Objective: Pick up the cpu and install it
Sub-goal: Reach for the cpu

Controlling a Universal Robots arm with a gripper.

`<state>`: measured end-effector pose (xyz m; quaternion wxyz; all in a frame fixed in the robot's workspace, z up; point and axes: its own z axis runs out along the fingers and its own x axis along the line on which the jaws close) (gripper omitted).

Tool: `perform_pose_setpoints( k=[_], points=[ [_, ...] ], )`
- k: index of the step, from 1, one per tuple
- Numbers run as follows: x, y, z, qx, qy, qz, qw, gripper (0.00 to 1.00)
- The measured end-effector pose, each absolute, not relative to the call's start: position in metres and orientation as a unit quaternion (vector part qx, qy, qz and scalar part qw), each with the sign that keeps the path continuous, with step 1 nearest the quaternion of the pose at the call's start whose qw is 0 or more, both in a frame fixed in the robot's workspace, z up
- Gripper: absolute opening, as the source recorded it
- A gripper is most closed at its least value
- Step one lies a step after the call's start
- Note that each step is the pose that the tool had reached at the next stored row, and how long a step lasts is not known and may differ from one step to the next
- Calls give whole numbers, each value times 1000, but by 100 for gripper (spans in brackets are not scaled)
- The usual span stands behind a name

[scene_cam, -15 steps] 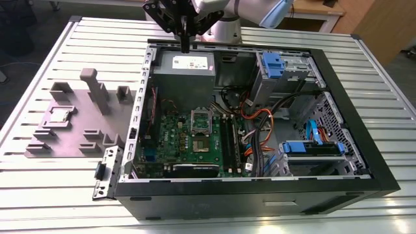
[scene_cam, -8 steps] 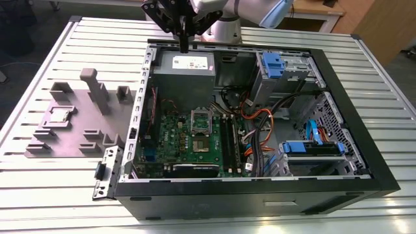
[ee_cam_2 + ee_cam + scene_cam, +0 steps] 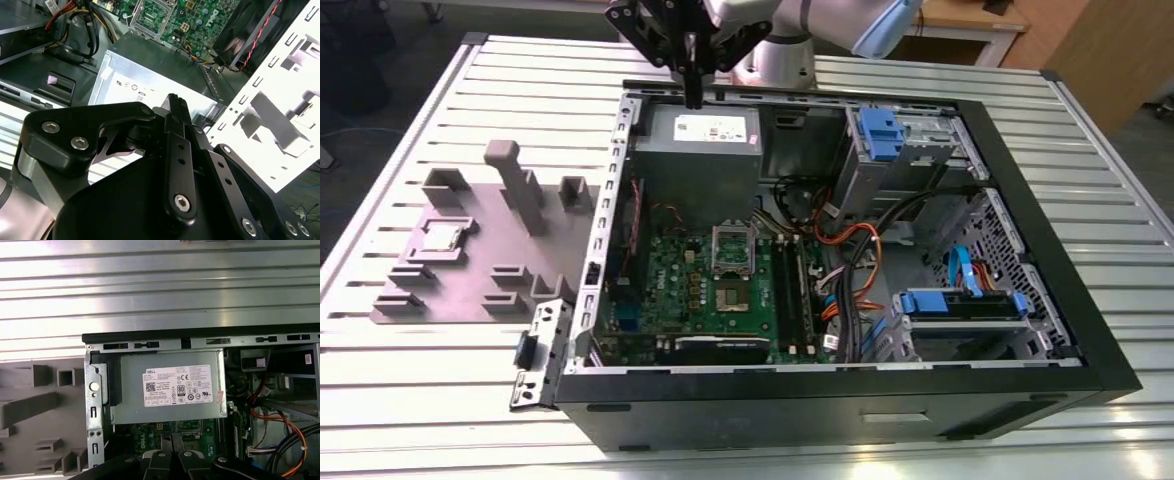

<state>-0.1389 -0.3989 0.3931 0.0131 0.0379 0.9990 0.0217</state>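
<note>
Cpu [image 3: 444, 235] lies well apart from end effector [image 3: 692, 98].

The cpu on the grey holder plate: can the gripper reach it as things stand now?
Probably yes. The cpu lies uncovered on the grey holder plate, outside the computer case. The gripper hangs shut and empty over the power supply, with open air between.

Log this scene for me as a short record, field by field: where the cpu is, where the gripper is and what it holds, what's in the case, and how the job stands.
cpu: lying in the grey holder tray, at the exterior view's left of the computer case
gripper: above the power supply, shut, holding nothing
motherboard: green, flat inside the case, socket frame on it
job state: cpu not yet picked up
</note>
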Motion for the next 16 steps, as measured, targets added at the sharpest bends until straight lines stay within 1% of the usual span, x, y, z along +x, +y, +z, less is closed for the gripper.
perform_pose_setpoints(
  k=[16],
  points=[
    [-145, -399, 393, 38, 999, 22, 13, 14]
  ],
)
